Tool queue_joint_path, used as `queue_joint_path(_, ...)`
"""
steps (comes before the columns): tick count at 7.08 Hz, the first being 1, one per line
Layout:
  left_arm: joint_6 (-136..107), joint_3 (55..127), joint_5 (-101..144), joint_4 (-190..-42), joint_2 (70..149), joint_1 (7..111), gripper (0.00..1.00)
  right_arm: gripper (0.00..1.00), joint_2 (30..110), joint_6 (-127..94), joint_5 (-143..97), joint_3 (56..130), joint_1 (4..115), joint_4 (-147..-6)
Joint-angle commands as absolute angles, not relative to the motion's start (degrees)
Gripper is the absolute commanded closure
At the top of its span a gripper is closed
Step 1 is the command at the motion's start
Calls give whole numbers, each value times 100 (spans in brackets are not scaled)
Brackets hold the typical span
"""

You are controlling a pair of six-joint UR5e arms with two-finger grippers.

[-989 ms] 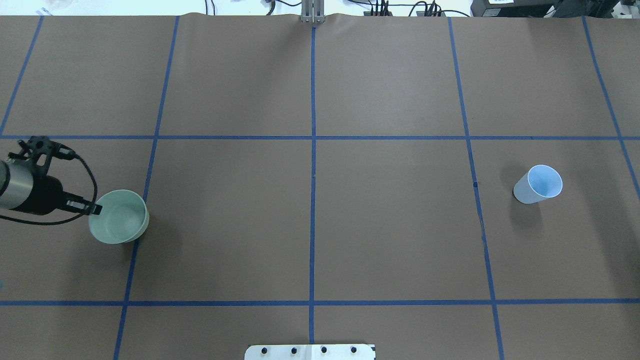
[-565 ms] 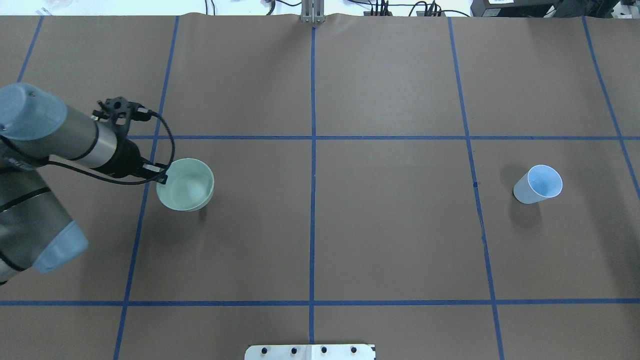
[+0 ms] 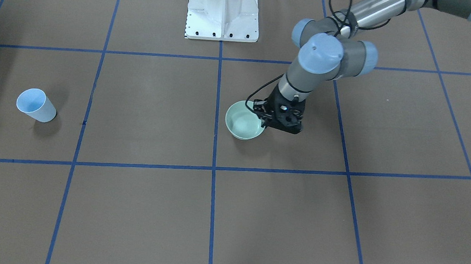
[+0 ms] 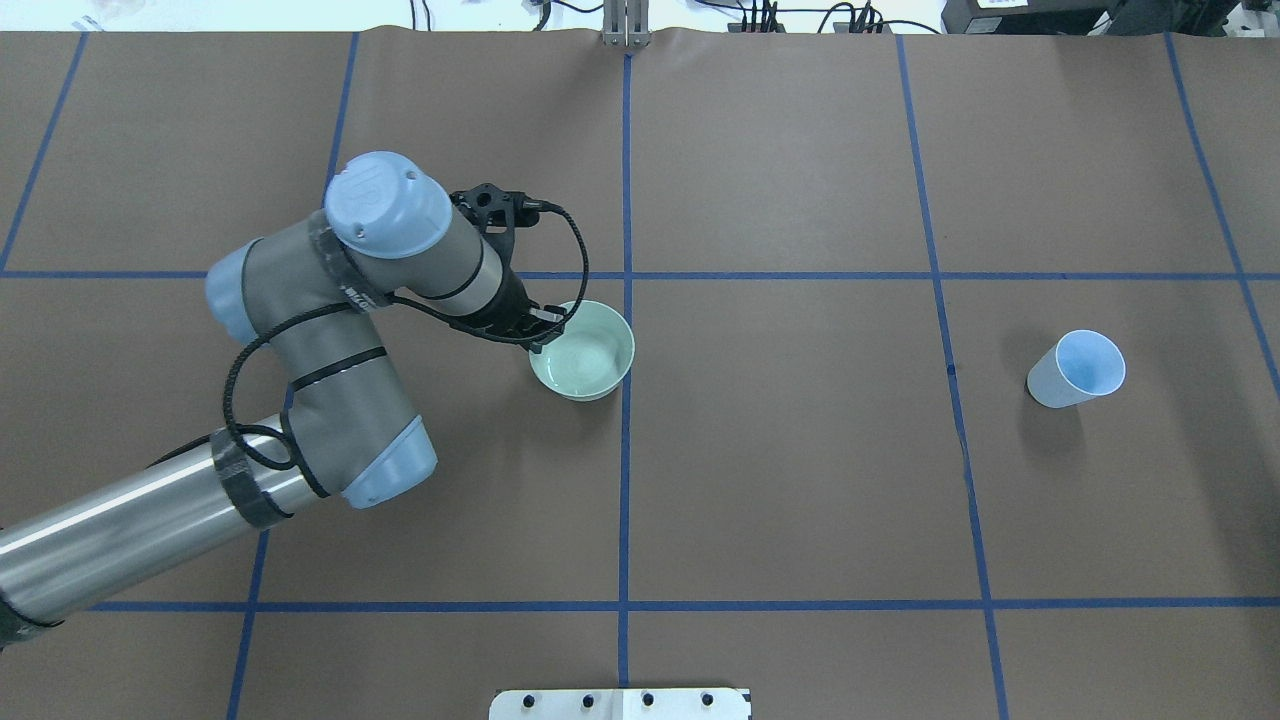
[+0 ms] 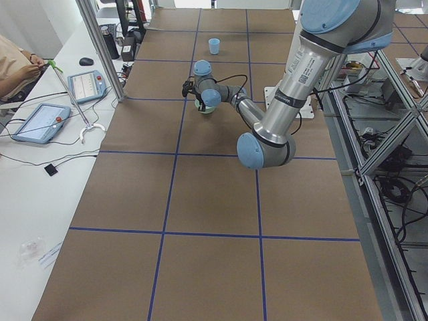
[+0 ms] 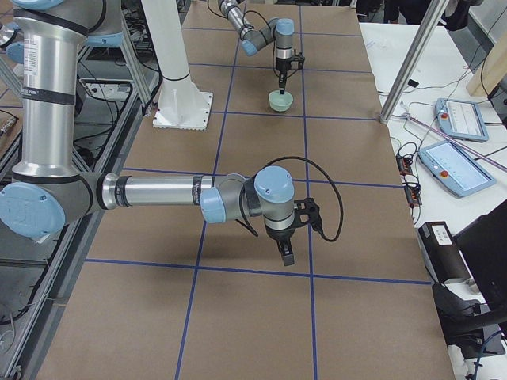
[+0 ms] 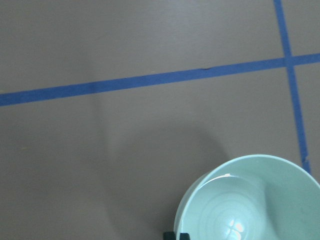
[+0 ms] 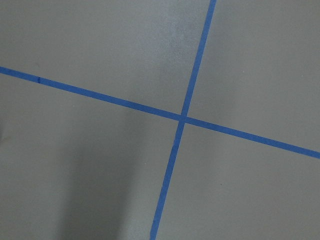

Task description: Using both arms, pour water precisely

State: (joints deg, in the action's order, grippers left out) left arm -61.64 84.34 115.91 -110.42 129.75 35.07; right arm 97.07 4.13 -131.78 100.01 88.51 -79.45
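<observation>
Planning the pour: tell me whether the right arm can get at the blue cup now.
Probably yes. The blue cup stands alone on bare table, the left gripper is far off, holding the green bowl, and the right arm hangs over the cup's end.

near arm: your right arm (image 6: 158, 192) stretches over the brown table (image 6: 356, 332), right gripper (image 6: 285, 255) pointing down just above a blue tape line (image 6: 238, 271).
far arm: your left arm (image 6: 260, 33) sets its left gripper (image 6: 283, 79) at the rim of the pale green bowl (image 6: 280, 101).
pedestal (image 6: 178, 87): white, near that bowl.
</observation>
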Motion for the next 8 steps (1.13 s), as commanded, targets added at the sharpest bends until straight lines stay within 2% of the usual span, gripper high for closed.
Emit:
queue_joint_path(1, -6232, 8200, 11531, -11048, 13236, 3402, 100, 0, 9703, 413, -13184, 10002, 8851, -7945)
queue_joint_path(2, -6231, 8165, 11531, -11057, 13236, 3401, 89, 0, 9703, 413, -13184, 9993, 8851, -7945)
queue_joint_path(3, -6231, 8165, 11531, -11065, 13236, 3393, 49, 0, 9703, 413, -13184, 9993, 8851, -7945)
queue_joint_path(4, -6231, 8174, 11349, -11083, 13245, 3340, 1, 0, 9703, 413, -13184, 9993, 8851, -7945)
queue_joint_path(6, -6179, 8331, 11294, -11031, 13263, 3383, 0, 0, 9686, 404, -13192, 10002, 8851, -7945)
queue_joint_path(8, -5456, 8864, 11852, -10403, 13036, 4100, 0, 0, 9668, -128, -13376, 10072, 8833, -7910)
